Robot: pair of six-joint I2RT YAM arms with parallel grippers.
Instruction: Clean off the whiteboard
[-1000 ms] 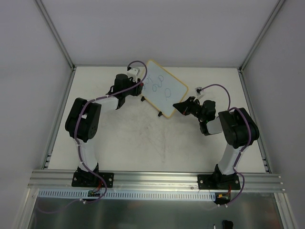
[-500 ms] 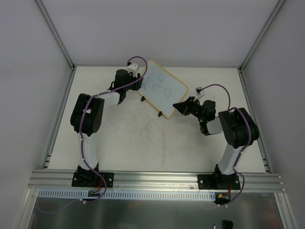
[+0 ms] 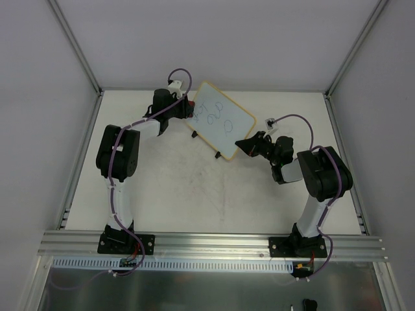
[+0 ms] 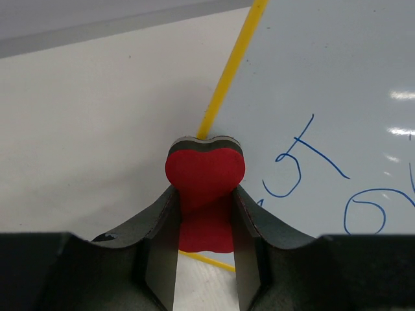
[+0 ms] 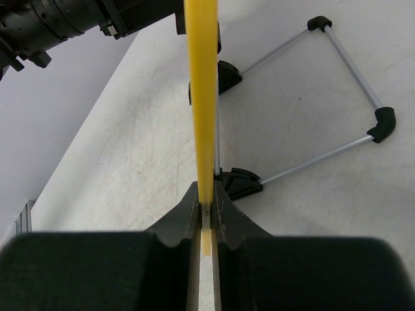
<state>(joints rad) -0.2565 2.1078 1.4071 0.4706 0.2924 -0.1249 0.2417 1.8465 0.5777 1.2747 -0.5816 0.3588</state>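
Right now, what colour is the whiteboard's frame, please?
The whiteboard frame is yellow; right wrist view shows it best.

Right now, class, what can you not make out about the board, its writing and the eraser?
Top view: the writing on the whiteboard is too small to read.
Left wrist view: writing runs off the right edge; the left hand covers the lower sides of the red eraser; whether it touches the board is unclear.
Right wrist view: the board shows edge-on in the right hand, so its face is hidden.
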